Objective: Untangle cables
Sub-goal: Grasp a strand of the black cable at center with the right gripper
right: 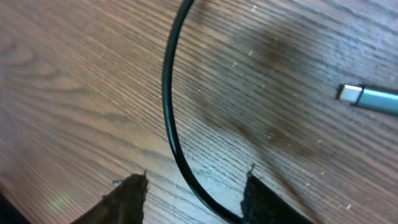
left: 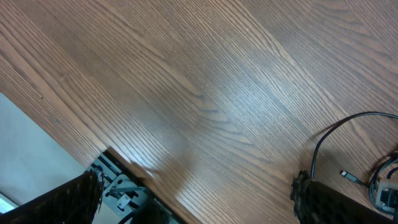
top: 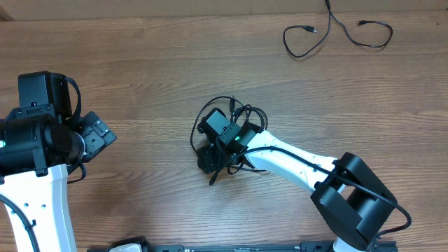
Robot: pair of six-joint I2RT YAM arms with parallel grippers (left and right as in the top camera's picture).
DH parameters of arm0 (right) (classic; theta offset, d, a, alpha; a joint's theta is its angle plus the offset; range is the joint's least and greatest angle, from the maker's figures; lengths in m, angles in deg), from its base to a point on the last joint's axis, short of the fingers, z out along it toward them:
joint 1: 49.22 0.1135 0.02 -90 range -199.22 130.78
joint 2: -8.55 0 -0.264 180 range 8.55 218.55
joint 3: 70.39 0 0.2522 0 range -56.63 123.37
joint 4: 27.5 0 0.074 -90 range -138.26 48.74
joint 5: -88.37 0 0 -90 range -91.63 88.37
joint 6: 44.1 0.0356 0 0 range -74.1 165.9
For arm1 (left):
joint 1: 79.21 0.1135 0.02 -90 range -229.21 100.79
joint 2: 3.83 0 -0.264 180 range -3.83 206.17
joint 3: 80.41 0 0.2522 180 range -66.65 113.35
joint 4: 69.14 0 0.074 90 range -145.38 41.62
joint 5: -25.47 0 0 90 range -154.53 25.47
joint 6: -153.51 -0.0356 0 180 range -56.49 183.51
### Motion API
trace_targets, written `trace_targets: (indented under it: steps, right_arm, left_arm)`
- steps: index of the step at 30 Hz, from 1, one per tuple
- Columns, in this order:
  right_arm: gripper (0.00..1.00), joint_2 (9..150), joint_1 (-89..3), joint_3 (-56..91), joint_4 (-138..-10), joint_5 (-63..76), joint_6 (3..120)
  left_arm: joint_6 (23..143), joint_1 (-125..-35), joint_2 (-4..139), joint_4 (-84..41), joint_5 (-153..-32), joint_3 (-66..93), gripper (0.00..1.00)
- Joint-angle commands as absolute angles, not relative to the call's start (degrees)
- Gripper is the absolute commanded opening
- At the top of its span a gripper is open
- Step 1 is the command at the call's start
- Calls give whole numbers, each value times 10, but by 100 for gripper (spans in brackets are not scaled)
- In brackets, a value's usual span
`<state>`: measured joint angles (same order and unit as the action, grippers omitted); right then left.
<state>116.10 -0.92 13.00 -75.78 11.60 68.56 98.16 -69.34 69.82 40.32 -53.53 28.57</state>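
**Tabletop** (top: 140, 77): brown wood-grain surface that fills the overhead view. A paler strip shows past its far edge along the top of the frame. In the left wrist view a light grey area lies beyond its edge at lower left, with a black fitting (left: 127, 193) on that edge.

**Right arm** (top: 294, 159): white links with black joints. It reaches from the lower right of the overhead frame up to the centre.

**Left arm** (top: 35, 140): black and white, at the left of the frame, well apart from the cables.

**Left end effector** (left: 196, 202): fingers spread wide over bare wood and holding nothing.

**Right end effector** (right: 196, 186): set down into the tangle. Its fingers stand apart, one on either side of a single strand, and are not pinched on it.

**Cables, tangle** (top: 245, 112): thin black cords bunched at the centre of the overhead frame, with loops bulging to the upper left and upper right of the end effector. One loop shows at the right edge of the left wrist view.

**Cable, separate** (top: 336, 24): lies at the upper right of the overhead frame, well apart from the tangle. Its spread runs left to right, with both plug ends turned inward.

**Strand between the fingers** (right: 166, 93): runs top to bottom of the right wrist frame and bows to the left.

**Plug** (right: 373, 98): grey body with a silver tip, at the right of the right wrist frame. Its long axis is near horizontal and the tip points left.
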Motion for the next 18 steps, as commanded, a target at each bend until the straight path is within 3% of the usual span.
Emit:
trace_targets:
  steps: [1, 4, 7, 9, 11, 12, 18]
  right_arm:
    - [39, 1161, -5, 124, -753, 124, 684]
    - [32, 1161, -5, 125, -746, 144, 684]
    - [32, 1161, -5, 125, -738, 158, 684]
    - [38, 1161, -5, 125, -736, 158, 684]
    - [53, 1161, -5, 125, -737, 138, 683]
    - [56, 1161, -5, 124, -737, 127, 680]
    - [55, 1161, -4, 120, -747, 107, 649]
  left_arm:
    - [993, -690, 700, 404, -525, 291, 100]
    - [993, -690, 700, 405, -525, 291, 99]
    - [993, -690, 700, 407, -525, 291, 100]
    - [993, -690, 700, 407, -525, 291, 100]
    - [993, -690, 700, 407, -525, 291, 100]
    - [993, -690, 700, 407, -525, 291, 100]
    - [993, -690, 700, 407, -526, 291, 100]
